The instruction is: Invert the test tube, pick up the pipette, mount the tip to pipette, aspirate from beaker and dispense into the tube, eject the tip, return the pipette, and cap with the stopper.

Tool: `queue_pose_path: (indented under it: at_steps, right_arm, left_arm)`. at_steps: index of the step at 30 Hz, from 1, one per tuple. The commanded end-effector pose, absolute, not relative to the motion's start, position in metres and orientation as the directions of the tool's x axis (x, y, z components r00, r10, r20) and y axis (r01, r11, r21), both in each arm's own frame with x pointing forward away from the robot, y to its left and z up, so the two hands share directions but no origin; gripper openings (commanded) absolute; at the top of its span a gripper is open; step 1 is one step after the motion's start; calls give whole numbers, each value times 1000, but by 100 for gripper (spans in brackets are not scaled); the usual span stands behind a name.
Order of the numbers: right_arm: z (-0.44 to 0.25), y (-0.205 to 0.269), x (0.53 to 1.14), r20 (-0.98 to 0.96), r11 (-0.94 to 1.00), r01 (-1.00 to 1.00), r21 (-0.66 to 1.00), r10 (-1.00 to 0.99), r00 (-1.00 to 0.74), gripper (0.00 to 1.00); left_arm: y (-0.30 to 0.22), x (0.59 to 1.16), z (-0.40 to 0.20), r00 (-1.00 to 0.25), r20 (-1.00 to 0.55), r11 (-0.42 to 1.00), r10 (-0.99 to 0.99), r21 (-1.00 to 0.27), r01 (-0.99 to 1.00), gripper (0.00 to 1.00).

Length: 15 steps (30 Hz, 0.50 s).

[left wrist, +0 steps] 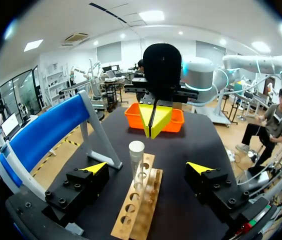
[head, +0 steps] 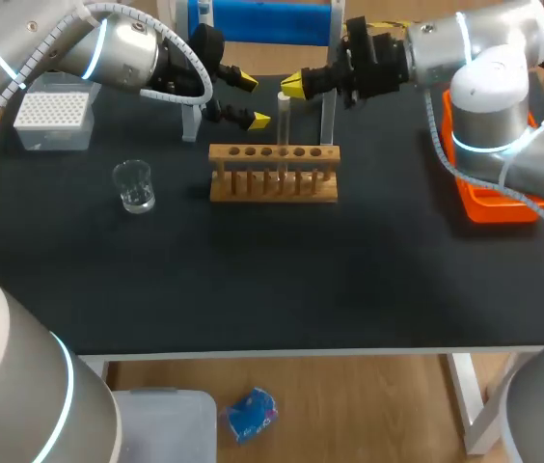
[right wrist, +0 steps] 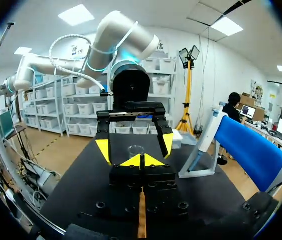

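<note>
Currently the clear glass test tube stands upright in one hole of the light wooden rack, which sits toward the back middle of the black tabletop. The tube's top rises well above the rack's upper bar.

The left arm comes in from the back left, and its left pincer hangs level with the upper part of the tube, just beside it. Its two yellow-tipped fingers are spread wide apart and grip nothing. In the left wrist view the left pincer faces along the rack, with the test tube a little ahead of the gap between the fingers and touching neither one.

The right arm reaches in from the back right. The right pincer has its yellow tips pressed together with nothing between them, and it points at the top of the tube from the opposite side. Whether the tips touch the glass I cannot tell. In the right wrist view the closed right pincer looks straight at the spread left pincer.

A small clear glass beaker stands on the left of the tabletop, well apart from the rack. Behind it, near the back left corner, lies a white box of pipette tips. An orange plastic bin sits at the right edge, partly under the right arm. A stand with a blue bar on pale grey legs rises behind the rack.
</note>
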State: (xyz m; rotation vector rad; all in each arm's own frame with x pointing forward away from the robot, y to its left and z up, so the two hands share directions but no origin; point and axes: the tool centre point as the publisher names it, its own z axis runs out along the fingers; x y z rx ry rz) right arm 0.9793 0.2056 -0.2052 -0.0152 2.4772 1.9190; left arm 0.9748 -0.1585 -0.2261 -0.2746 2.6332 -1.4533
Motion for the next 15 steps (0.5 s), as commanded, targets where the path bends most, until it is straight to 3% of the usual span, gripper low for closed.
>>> queue_pose_path:
  at_steps: [1,15]
  right_arm:
    - [-209,208,984,-1,215,-5,977,-18,-1000,0]
    - [-215,212,992,21,138,15,990,-41,-999,0]
  left_arm:
    - [-157,980,-227,-994,106,520,-15,-849,-98,100]
    - [-157,980,-227,-994,106,520,-15,-849,-98,100]
